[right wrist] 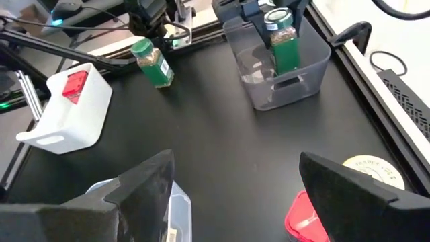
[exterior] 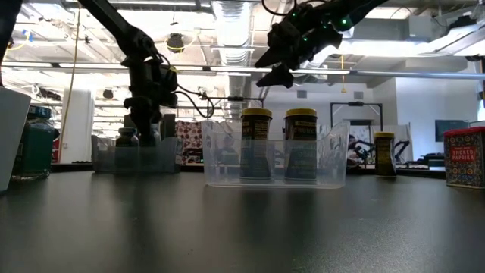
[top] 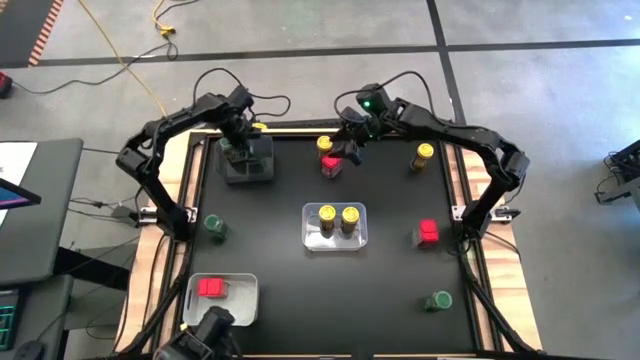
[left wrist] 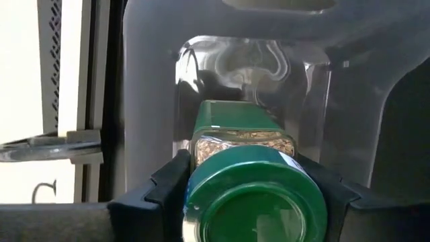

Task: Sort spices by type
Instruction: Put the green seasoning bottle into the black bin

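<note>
Your left end effector (left wrist: 252,202) grips a green-lidded jar (left wrist: 255,195) over the grey bin (top: 247,160) near the table's far edge, grouping greens; your right end effector (right wrist: 232,185) hangs wide open, empty.

Matt black table top (top: 300,290); clear glossy plastic bin (exterior: 333,155); glossy green jar lid (left wrist: 255,195); pale wooden table edge (top: 182,175).

4 yellow-lidded jars (top: 325,215), 3 red-topped jars (top: 427,233), 3 green-lidded jars (top: 438,300) show, plus 3 bins (top: 335,243): 1 clear, 1 grey, 1 white, all on the tabletop (top: 280,260).
</note>
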`<action>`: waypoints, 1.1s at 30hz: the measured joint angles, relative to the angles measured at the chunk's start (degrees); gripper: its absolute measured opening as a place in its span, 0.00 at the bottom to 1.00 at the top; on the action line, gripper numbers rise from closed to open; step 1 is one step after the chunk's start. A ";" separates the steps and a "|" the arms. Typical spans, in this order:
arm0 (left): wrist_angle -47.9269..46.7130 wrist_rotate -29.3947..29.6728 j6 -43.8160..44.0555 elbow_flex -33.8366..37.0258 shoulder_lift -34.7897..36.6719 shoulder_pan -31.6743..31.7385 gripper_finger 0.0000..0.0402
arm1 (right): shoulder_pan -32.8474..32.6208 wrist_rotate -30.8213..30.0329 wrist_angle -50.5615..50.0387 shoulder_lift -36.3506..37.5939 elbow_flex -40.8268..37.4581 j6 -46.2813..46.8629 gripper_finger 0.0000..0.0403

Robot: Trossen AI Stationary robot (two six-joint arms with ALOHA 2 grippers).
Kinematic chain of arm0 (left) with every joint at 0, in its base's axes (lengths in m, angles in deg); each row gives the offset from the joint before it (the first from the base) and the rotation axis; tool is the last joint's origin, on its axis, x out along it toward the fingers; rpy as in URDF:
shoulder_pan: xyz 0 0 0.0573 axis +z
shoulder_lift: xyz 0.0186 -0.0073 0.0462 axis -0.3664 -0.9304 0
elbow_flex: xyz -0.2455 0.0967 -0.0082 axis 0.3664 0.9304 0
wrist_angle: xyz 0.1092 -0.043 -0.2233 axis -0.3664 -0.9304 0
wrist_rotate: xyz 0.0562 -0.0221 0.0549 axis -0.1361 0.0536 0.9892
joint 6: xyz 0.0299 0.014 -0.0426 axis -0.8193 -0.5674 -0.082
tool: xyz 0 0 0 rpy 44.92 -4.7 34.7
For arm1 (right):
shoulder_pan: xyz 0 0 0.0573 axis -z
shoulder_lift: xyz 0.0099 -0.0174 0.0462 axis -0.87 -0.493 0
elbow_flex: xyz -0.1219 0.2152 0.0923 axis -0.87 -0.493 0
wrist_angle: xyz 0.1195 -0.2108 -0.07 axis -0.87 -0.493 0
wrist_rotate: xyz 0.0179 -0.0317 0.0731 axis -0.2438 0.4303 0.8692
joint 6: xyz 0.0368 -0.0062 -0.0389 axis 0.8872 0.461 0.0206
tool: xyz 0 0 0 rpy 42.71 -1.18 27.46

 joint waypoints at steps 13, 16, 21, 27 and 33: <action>-3.32 0.07 -0.06 -5.25 -6.50 0.23 0.49 | -0.29 -0.04 2.12 -0.02 0.00 1.61 0.86; -3.98 0.24 -0.67 -6.43 -6.87 0.23 0.50 | -0.35 -0.12 2.12 -0.02 0.00 2.10 0.86; -3.70 0.53 -3.37 -7.15 -6.97 0.25 0.50 | -0.35 -1.20 2.10 -0.02 0.01 2.10 0.86; -4.74 0.58 -3.74 -7.13 -6.97 0.25 0.50 | -0.33 -1.55 2.14 -0.02 0.00 2.10 0.86; -5.10 1.69 -4.06 -7.13 -6.95 0.25 0.50 | -0.31 -1.55 2.14 -0.02 0.00 2.08 0.86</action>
